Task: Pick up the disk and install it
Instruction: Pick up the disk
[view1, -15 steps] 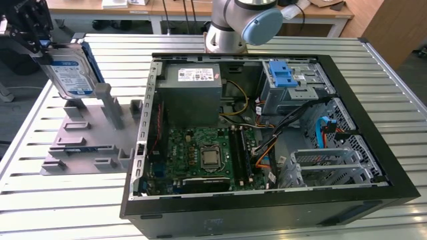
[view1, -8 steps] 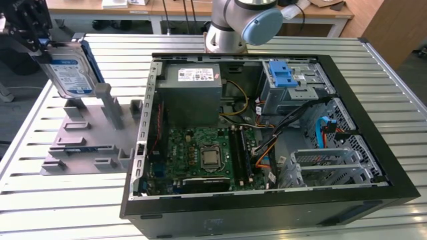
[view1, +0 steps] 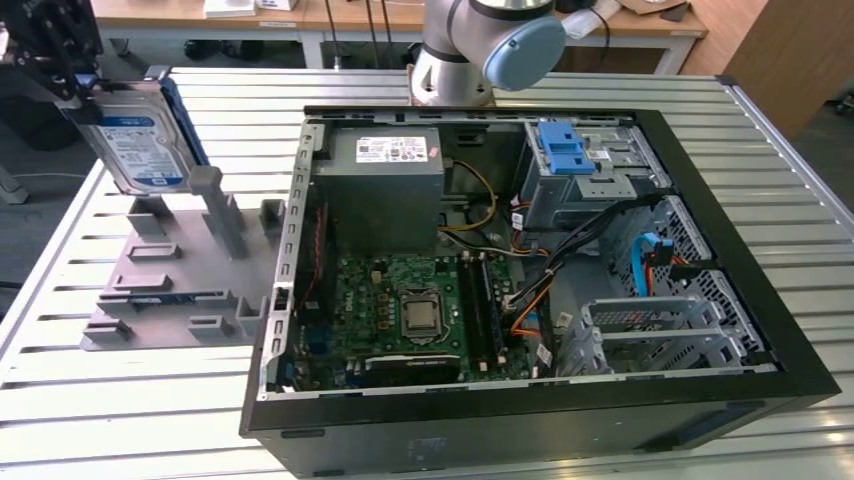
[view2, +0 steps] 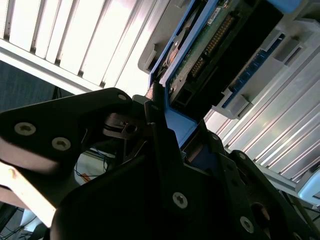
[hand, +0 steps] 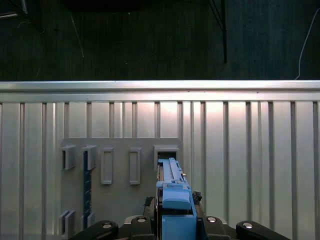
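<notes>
Up at the exterior view's left, above the slatted tabletop (view1: 80, 400), grips the disk (view1: 134, 140) on edge with the claw (view1: 74, 85), pinched tight on the blue carrier bracket. Holds it label showing, tilted slightly, over the grey slotted holder (view1: 174, 270), just beside one upright post. Sits well apart from the open computer case (view1: 534, 250) and the drive cage (view1: 594, 175) with its light-blue latch (view1: 563, 150). Shows, in the second wrist view, the disk's edge running out from between the dark fingers (view2: 160, 145).
</notes>
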